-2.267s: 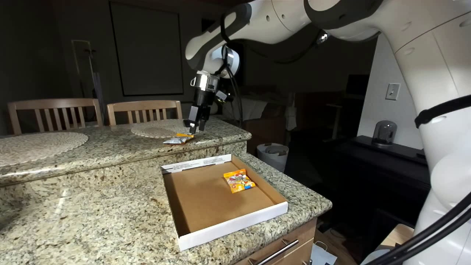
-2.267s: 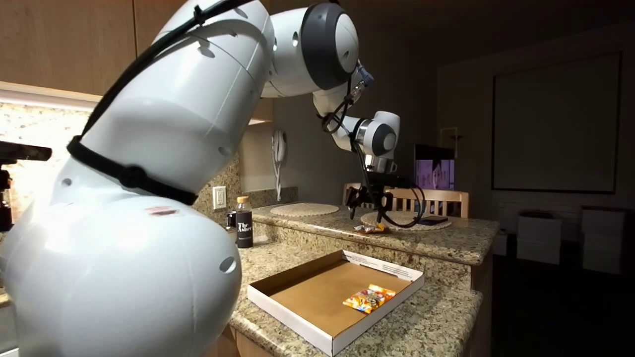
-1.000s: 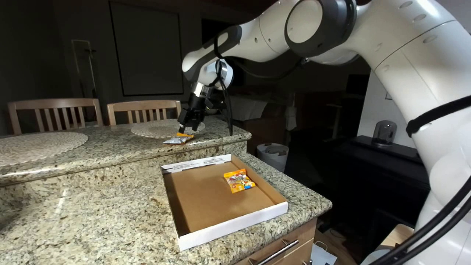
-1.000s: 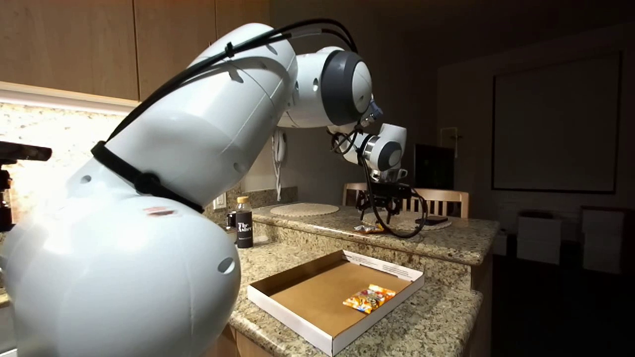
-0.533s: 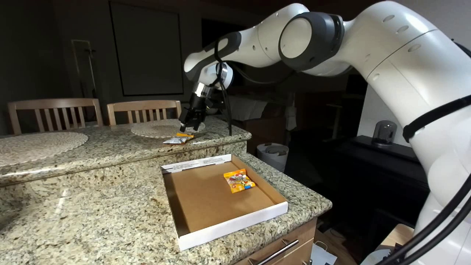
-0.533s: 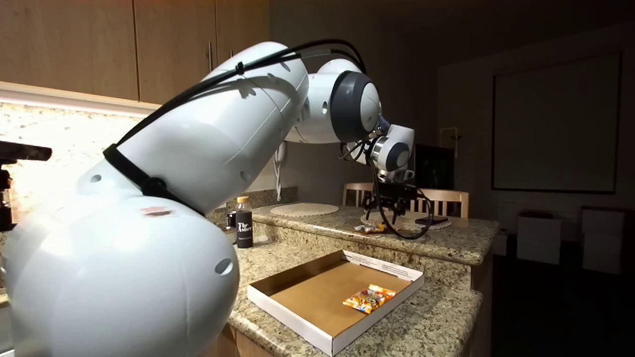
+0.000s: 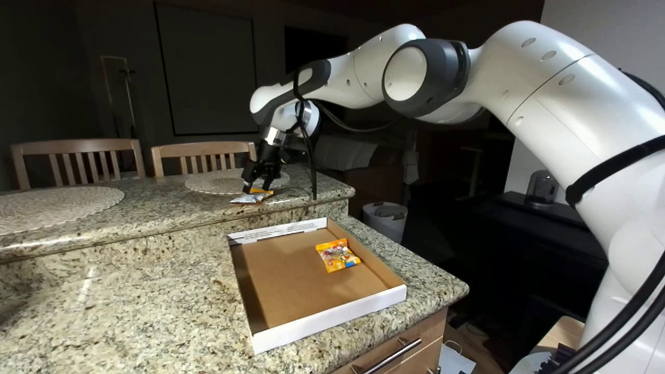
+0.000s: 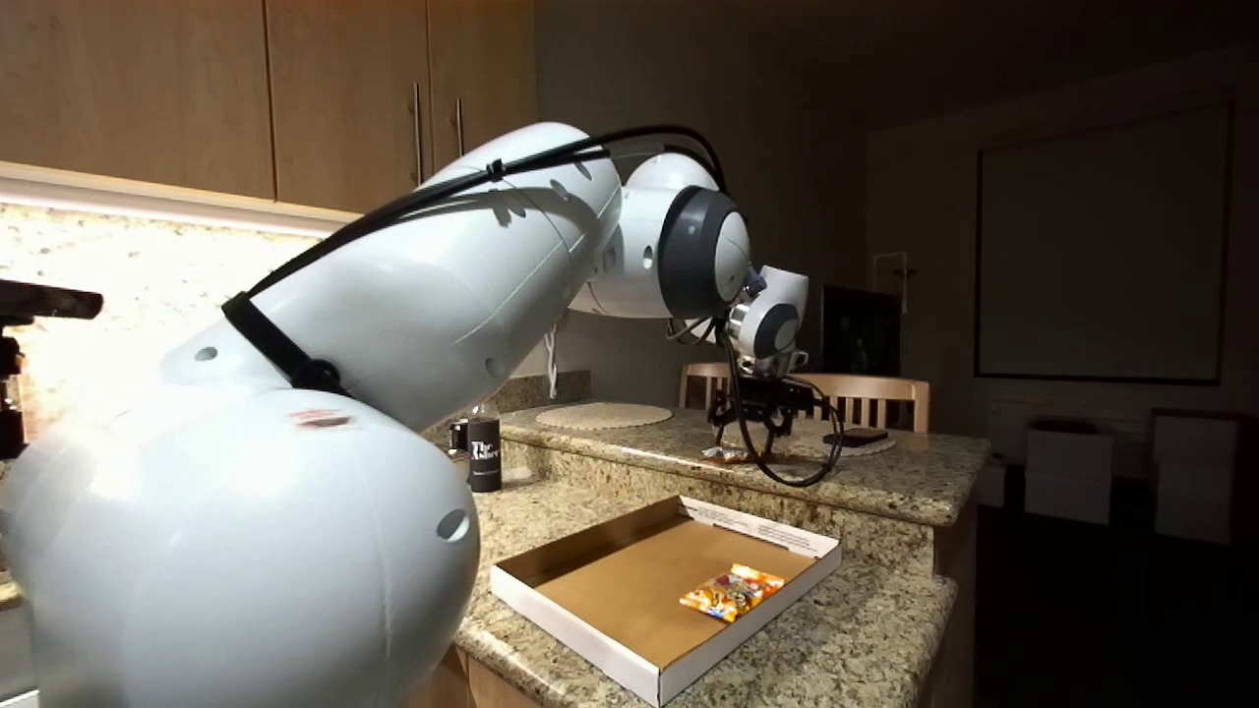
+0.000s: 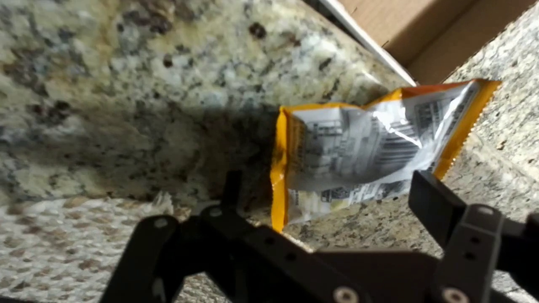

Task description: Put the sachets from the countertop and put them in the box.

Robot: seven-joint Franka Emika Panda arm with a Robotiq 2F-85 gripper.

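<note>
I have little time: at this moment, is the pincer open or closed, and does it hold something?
Pincer: open, holding nothing; the sachet beneath it is not gripped.

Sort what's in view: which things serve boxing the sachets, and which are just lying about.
For the job:
raised granite countertop
sachet on it
shallow cardboard box
second sachet inside
open gripper

Just lying about:
two woven placemats
dark bottle
dark flat object, unidentifiable
two wooden chairs

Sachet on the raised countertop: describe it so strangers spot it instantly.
Find the raised granite countertop beside the cardboard box. Near that countertop's edge, by a round woven placemat and the open hand, lies the sachet. Unlike the orange-faced sachet in the box, it shows a silvery barcode side.
</note>
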